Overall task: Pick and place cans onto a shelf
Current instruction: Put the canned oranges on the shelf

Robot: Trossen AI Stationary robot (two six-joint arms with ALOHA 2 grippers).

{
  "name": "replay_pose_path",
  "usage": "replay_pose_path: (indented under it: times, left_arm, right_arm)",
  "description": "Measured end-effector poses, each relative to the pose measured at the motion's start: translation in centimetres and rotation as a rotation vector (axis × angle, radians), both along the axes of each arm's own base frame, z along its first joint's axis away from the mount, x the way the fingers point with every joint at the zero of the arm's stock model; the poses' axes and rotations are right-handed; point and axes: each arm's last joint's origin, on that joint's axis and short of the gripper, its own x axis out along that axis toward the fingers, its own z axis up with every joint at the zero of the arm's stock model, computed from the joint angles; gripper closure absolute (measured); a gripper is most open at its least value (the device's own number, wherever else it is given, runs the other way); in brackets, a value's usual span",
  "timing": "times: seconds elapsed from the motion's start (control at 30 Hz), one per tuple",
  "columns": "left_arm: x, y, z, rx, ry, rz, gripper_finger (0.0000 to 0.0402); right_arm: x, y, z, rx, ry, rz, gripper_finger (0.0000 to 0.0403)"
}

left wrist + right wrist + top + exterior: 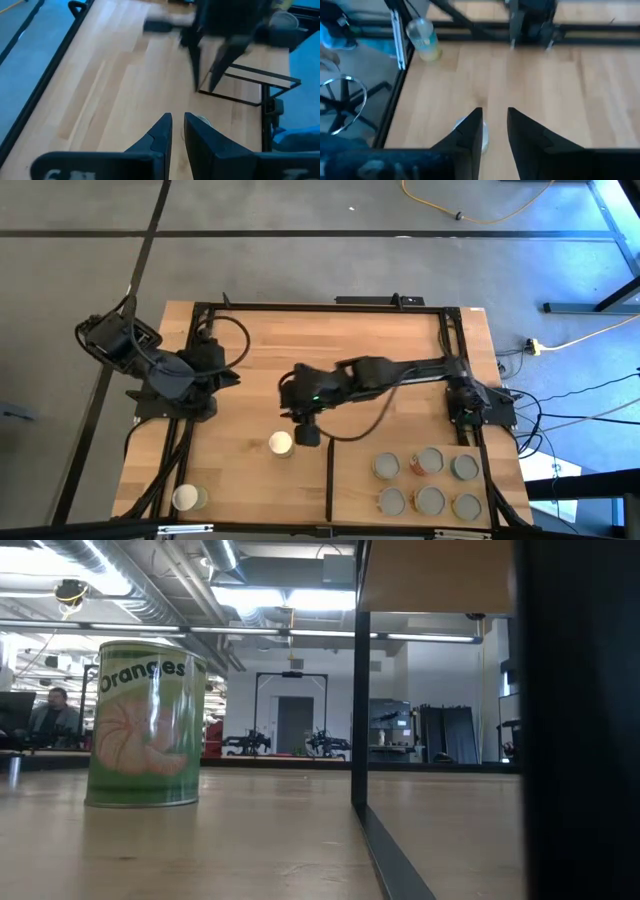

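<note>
A can with a cream-white top [281, 443] stands on the tabletop left of the shelf. In the low view it is a green can labelled Oranges [145, 725]. My right gripper [305, 430] hangs open above the table close beside this can, whose top shows past one finger in the right wrist view [481, 136]. The shelf [350, 495], a light-wood panel with a thin black strip [330, 480], carries several grey-topped cans [428, 480]. Another can [187, 498] stands near the table's near left corner. My left gripper [178, 127] waits at the left, open by a narrow gap and empty.
The table's black frame [300, 307] runs along its edges, with cables over it. The shelf's black upright [360, 690] rises right of the green can. Bare wood lies across the table's middle and far part.
</note>
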Motion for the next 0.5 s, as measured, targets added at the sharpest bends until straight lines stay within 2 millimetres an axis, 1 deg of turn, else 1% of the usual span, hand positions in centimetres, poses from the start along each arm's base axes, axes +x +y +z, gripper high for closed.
replay_pose_path:
  times: [0.1,0.17,0.4,0.5]
  left_arm:
    - [-0.1,-0.2,0.0,-0.001,0.0,-0.013,0.0358]
    - [-0.2,-0.3,0.0,-0.001,0.0,-0.018,0.0358]
    - [-0.2,-0.3,0.0,-0.001,0.0,-0.021,0.0358]
    - [-0.2,-0.3,0.0,-0.001,0.0,-0.021,0.0358]
  right_arm:
    - [1.5,0.2,-3.0,0.014,0.085,0.004,0.0311]
    - [2.2,0.5,-4.5,0.019,0.119,0.019,0.0311]
    - [4.1,0.9,-9.2,0.006,0.219,0.022,0.0311]
    - [4.6,0.7,-10.6,0.006,0.245,0.016,0.0311]
